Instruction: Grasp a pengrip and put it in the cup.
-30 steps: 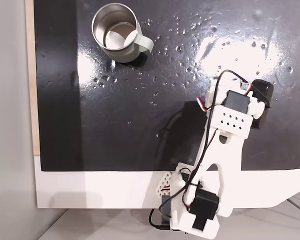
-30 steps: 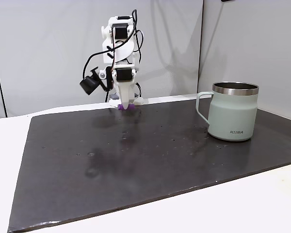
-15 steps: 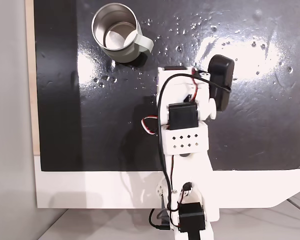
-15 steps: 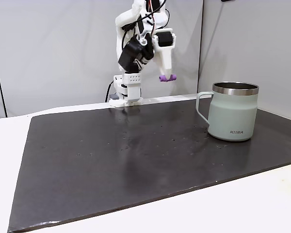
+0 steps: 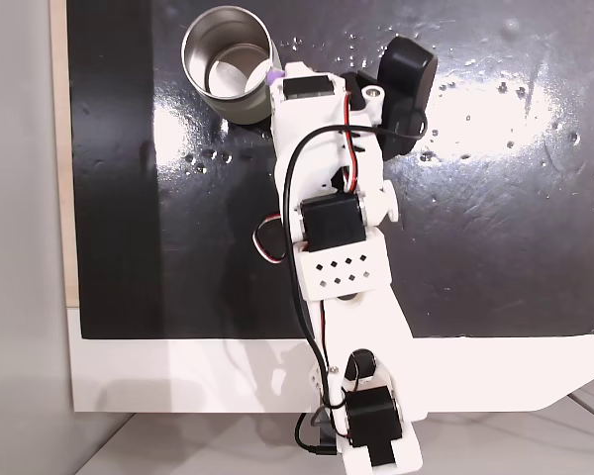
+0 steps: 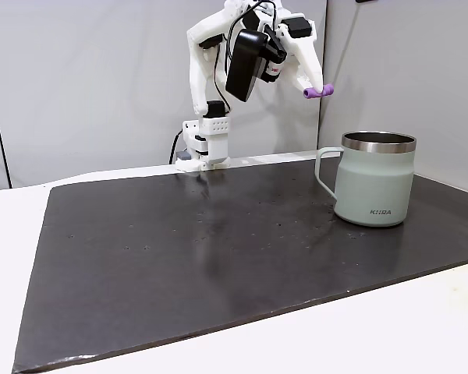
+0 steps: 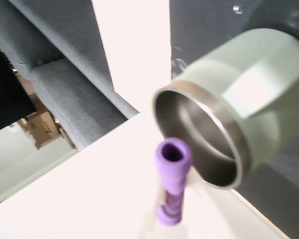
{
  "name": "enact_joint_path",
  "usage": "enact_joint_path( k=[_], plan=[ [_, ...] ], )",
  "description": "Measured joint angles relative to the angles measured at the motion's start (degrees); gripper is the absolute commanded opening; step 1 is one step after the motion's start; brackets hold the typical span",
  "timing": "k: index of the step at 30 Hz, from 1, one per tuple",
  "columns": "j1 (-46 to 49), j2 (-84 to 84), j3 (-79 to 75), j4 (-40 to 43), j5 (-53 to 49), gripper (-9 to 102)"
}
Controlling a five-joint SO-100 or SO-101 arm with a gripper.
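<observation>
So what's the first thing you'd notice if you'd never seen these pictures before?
Probably the white robot arm reaching high over the black mat, with a tiny purple pengrip pinched in its hand. Next, the grey-green cup with the shiny steel inside, standing on the mat's right in the side fixed view, the pengrip up in the air near its handle side.

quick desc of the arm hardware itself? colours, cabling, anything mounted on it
White printed arm with black servo blocks at the joints and a perforated white bracket. Thin black cables, plus red-and-white leads, loop along it. A black camera module sits near the wrist. White, tapered end effector.
</observation>
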Motion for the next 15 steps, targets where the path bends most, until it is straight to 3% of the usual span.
enact_joint_path(
  k=[15],
  plan=[
    [-6.50, -15.91, -15.47, -0.79, 2.46, 0]
  ],
)
